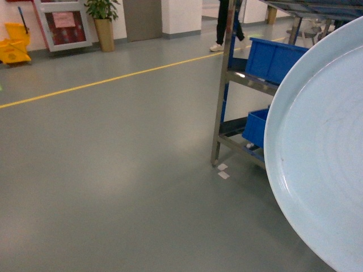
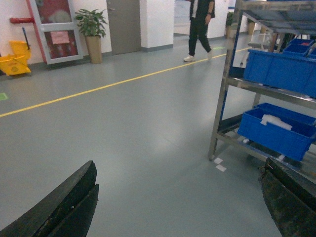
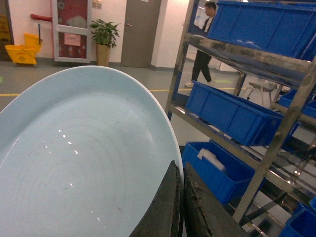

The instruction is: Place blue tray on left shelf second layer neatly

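right wrist view: my right gripper (image 3: 180, 207) pinches the blue tray (image 3: 84, 158) by its rim; left gripper (image 2: 177, 207) spread, empty. steel rack (image 3: 291, 113) probably near; placing remains.

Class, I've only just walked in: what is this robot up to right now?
The right pincer is clamped on the rim of the blue tray, holding it up off the floor near a steel rack stocked with blue crates. The tray is not on any shelf yet. The left pincer is open and holds nothing. A person walks past in the background.
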{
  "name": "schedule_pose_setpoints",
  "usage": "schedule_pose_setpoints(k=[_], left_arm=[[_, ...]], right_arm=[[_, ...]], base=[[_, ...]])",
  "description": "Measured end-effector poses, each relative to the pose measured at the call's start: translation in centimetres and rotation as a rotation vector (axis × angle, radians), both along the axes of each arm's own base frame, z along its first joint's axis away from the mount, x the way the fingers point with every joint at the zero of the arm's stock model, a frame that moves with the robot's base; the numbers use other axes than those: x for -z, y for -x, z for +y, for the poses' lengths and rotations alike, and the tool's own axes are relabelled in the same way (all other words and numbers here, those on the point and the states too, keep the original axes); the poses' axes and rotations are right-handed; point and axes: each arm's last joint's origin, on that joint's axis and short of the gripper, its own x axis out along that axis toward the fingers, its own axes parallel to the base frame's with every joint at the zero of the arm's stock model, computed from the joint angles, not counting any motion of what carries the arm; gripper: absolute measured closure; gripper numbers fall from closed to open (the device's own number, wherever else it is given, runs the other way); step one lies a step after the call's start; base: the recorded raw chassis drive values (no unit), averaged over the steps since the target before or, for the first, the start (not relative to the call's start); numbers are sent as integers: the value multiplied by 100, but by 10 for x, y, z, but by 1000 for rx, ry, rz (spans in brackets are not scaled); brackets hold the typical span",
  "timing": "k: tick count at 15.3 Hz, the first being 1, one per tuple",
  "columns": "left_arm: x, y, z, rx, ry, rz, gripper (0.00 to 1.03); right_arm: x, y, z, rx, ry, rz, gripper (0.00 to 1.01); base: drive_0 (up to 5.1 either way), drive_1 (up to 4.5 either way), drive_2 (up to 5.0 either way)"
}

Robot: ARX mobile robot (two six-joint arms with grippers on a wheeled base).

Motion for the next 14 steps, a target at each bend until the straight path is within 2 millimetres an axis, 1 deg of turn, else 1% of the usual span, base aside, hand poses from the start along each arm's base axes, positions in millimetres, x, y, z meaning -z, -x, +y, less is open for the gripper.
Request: schedule_pose_setpoints(k=[14], left_arm=[[0,0,0,0,0,0,5]], right_arm=[[0,0,0,0,0,0,99]], base=[[-138,-138,-138]])
